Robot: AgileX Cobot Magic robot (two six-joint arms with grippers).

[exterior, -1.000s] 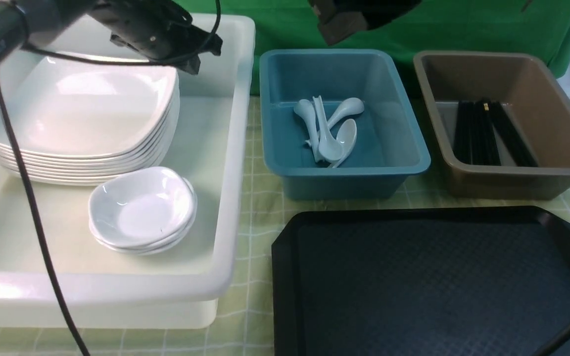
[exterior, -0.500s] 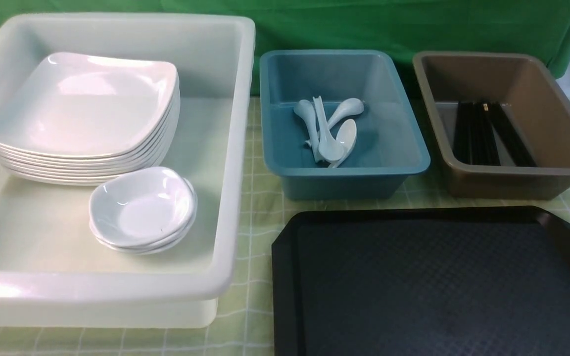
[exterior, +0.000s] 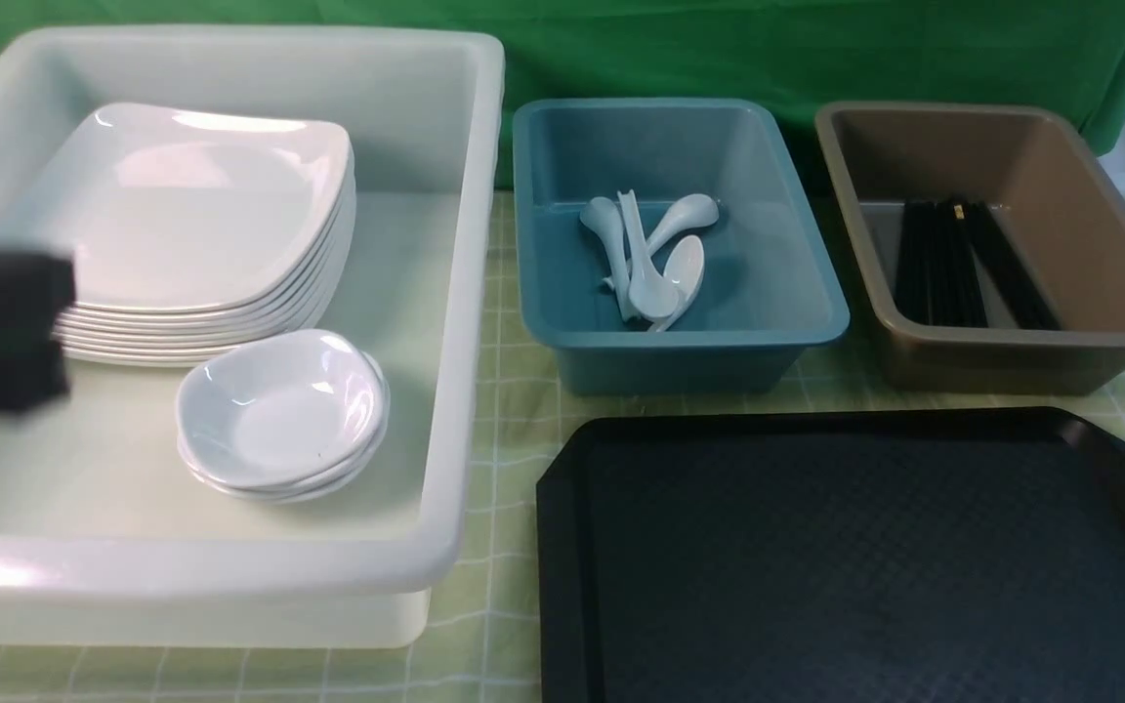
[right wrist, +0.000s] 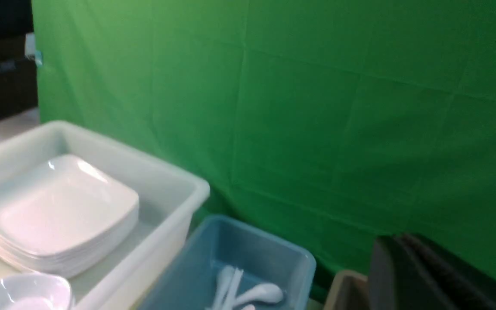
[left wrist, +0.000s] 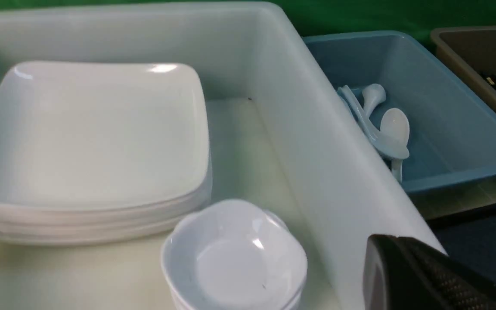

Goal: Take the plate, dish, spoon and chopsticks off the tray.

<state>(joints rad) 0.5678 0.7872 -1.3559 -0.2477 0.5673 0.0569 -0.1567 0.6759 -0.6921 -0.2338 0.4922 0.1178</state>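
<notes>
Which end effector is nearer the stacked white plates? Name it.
Left. The left end effector has the stacked white plates close in its wrist view; the right end effector, outside the front view, sees them smaller, apparently farther off.
</notes>
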